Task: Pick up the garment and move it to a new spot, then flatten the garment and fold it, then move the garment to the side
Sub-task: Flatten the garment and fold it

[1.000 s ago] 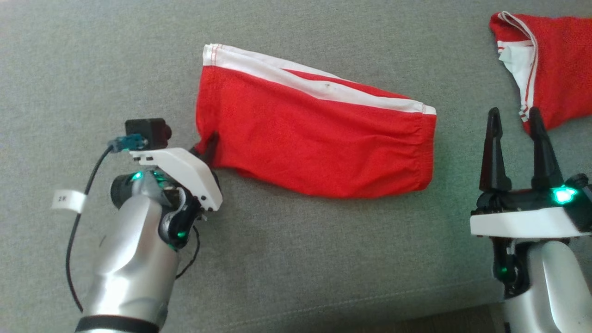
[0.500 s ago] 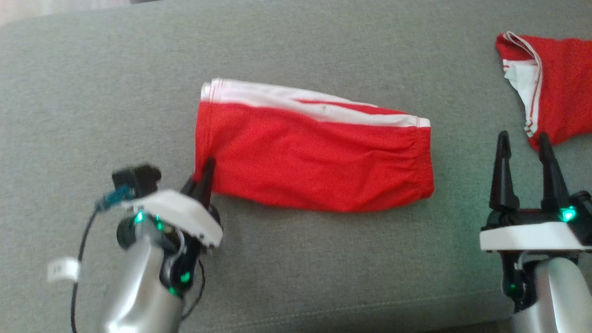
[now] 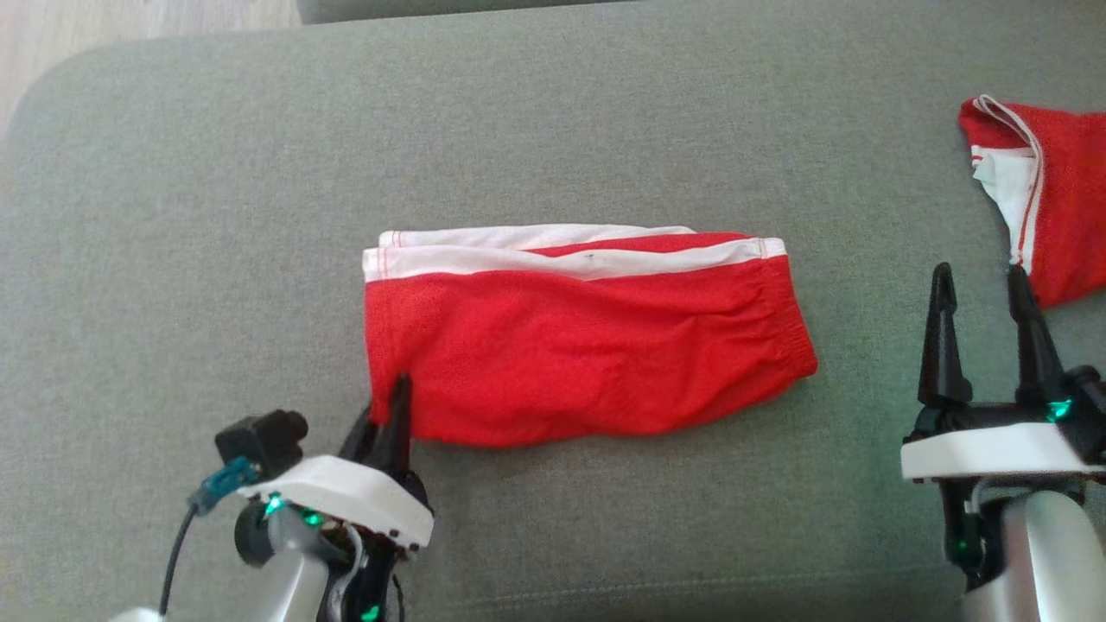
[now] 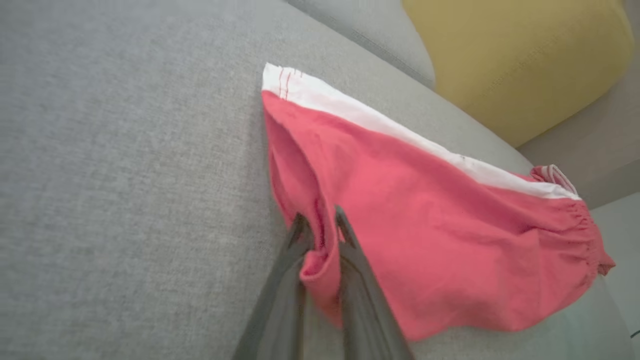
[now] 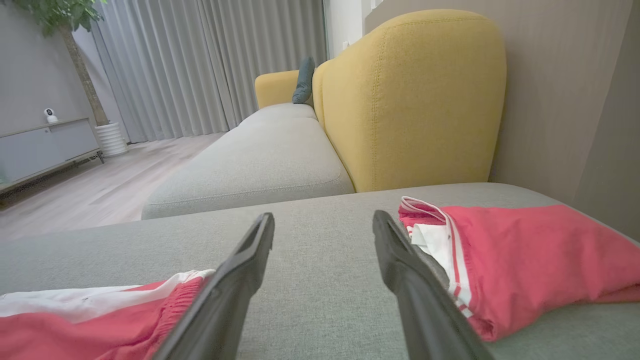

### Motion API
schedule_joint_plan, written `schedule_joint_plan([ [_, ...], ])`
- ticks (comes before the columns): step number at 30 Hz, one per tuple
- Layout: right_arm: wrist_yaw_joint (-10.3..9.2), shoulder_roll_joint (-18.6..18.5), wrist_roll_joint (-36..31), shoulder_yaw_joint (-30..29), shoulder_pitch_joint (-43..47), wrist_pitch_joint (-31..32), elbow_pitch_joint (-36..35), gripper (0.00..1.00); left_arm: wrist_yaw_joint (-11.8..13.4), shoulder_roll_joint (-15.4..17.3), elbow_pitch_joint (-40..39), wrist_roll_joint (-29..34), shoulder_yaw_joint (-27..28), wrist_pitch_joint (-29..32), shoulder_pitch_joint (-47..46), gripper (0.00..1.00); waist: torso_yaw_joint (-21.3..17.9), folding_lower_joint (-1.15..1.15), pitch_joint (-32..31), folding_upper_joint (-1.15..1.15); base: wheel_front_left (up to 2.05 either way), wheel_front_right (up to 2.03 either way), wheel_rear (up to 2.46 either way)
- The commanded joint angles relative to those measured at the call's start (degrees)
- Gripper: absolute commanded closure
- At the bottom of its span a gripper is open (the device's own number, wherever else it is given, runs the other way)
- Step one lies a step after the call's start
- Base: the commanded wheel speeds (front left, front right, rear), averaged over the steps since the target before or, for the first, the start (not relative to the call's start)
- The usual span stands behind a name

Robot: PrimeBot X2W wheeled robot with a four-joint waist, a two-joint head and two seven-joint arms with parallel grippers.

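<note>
Although both arms reach over the grey woven sofa seat (image 3: pixel 173 216), the head view puts one of them at the work: the left gripper (image 3: pixel 389 413) sits at the near-left corner of the folded red fabric garment with a white band (image 3: pixel 587 345), its dark fingers drawn close together there. The garment lies mid-seat, long axis running left to right, white band along the far edge. The right gripper (image 3: pixel 981 333) hovers off the garment's right end, fingers spread wide and holding nothing. Far right lies a second red-and-white cloth piece (image 3: pixel 1058 216), apart from the garment.

From the left wrist view, the left gripper (image 4: pixel 320 227) is narrow and pinches a fold of the garment (image 4: pixel 450 210) at its corner. The rest of the cloth stretches away rightward toward a yellow upholstered backrest (image 4: pixel 515 55).

From the right wrist view, the right gripper (image 5: pixel 322 235) stands wide over bare seat, the garment (image 5: pixel 100 315) to its left and the cloth piece (image 5: pixel 540 260) just to its right.

Since the garment extends rightward from the held corner, moving it aside looks like the left arm's job; the free right end may trail or come unfolded.
</note>
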Motion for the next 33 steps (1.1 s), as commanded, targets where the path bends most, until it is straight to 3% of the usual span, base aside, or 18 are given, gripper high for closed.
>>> schedule_joint_plan([
  [1,0.37,-0.27,-0.28,1.46,-0.89,0.13,-1.56,0.00,0.37,0.19,-2.51,0.37,1.54,-1.63,-1.19,0.02,0.02,0.00,-0.23,0.00,0.00,0.00,0.00],
  [7,0.37,-0.27,-0.48,1.59,-0.57,0.74,-1.37,0.00,1.96,2.08,-5.62,7.08,0.90,-8.20,-2.02,0.00,0.47,0.00,-1.82,0.00,0.00,0.00,0.00],
  [15,0.37,-0.27,-0.66,1.65,0.39,1.94,-1.04,0.00,4.48,4.05,-9.43,16.24,0.61,-9.86,-1.10,0.00,1.28,0.00,-4.93,0.00,0.00,0.00,0.00],
  [26,0.37,-0.27,1.03,5.29,1.68,8.23,1.95,0.00,4.89,3.03,-11.49,18.66,2.99,-9.92,2.26,0.00,3.41,0.00,-6.84,0.00,0.00,0.00,0.00],
  [33,0.37,-0.27,-0.40,7.42,-1.15,16.90,4.84,0.00,4.50,2.17,-11.55,19.09,3.51,-9.92,2.00,0.00,4.86,0.00,-5.09,0.00,0.00,0.00,0.00],
])
